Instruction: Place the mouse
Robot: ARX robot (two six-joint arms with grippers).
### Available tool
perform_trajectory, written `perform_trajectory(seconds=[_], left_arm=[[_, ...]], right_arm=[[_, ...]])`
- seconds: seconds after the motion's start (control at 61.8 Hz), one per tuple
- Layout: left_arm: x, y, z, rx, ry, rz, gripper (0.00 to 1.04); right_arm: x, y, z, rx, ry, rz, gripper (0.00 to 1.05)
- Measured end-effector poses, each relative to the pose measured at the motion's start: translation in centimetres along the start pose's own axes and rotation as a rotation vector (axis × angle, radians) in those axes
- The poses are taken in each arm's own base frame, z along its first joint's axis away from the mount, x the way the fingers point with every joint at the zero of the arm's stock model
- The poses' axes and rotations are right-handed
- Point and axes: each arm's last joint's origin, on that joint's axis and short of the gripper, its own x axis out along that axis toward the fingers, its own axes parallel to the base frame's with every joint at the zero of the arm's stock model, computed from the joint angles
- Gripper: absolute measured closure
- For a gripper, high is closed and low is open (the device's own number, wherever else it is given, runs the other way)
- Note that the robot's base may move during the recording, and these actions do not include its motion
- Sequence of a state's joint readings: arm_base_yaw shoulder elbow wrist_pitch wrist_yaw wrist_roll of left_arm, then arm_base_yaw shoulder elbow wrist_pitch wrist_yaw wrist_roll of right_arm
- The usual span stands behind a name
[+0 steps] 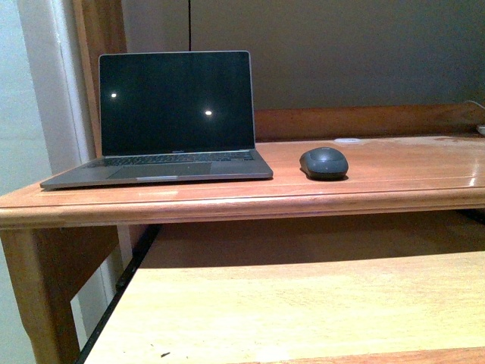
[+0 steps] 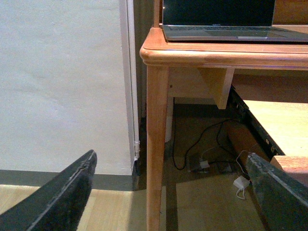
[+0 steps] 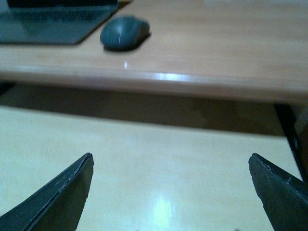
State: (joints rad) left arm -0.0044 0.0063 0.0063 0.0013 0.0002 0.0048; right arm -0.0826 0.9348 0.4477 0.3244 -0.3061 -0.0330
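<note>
The dark grey oval mouse (image 1: 323, 162) lies on the upper wooden desk shelf (image 1: 394, 178), just right of the open laptop (image 1: 175, 114). The right wrist view also catches the mouse (image 3: 123, 32) beside the laptop's corner (image 3: 53, 24). My right gripper (image 3: 171, 190) is open and empty, hovering over the pale lower shelf (image 3: 159, 163), well short of the mouse. Off the desk's left end my left gripper (image 2: 171, 192) is open, empty and low, facing the desk leg (image 2: 158, 144). Neither arm shows in the front view.
A pale wall (image 2: 62, 82) stands left of the desk. Cables and a white adapter (image 2: 239, 183) lie on the floor under it. A small white disc (image 1: 348, 140) rests at the back of the upper shelf. The lower shelf (image 1: 303, 303) runs beneath the upper one.
</note>
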Motion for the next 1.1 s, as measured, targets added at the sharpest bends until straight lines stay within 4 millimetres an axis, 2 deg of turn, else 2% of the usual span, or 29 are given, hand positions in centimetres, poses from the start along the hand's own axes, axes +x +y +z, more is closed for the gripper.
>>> perform_trajectory(seconds=[0.113, 0.243, 0.388, 0.469, 0.582, 0.744, 1.1], left_arm=[[0.0, 0.0, 0.0, 0.000, 0.000, 0.000, 0.08], [0.0, 0.0, 0.0, 0.000, 0.000, 0.000, 0.08], [0.0, 0.0, 0.0, 0.000, 0.000, 0.000, 0.08], [0.0, 0.0, 0.0, 0.000, 0.000, 0.000, 0.08], [0.0, 0.0, 0.0, 0.000, 0.000, 0.000, 0.08], [0.0, 0.0, 0.0, 0.000, 0.000, 0.000, 0.08], [0.0, 0.0, 0.0, 0.000, 0.000, 0.000, 0.08]], right_arm=[[-2.9, -1.0, -3.9, -0.030, 0.060, 0.049, 0.07], [-4.9, -1.3, -7.5, -0.059, 0.128, 0.091, 0.07], [-5.0, -0.9, -9.6, -0.128, 0.166, 0.091, 0.07], [-4.5, -0.5, -9.9, -0.153, 0.164, 0.082, 0.07], [-3.0, 0.5, -9.9, -0.187, 0.149, 0.079, 0.07], [0.3, 2.5, -9.2, -0.186, 0.123, 0.061, 0.07], [10.9, 7.5, -5.8, -0.157, 0.075, -0.024, 0.07]])
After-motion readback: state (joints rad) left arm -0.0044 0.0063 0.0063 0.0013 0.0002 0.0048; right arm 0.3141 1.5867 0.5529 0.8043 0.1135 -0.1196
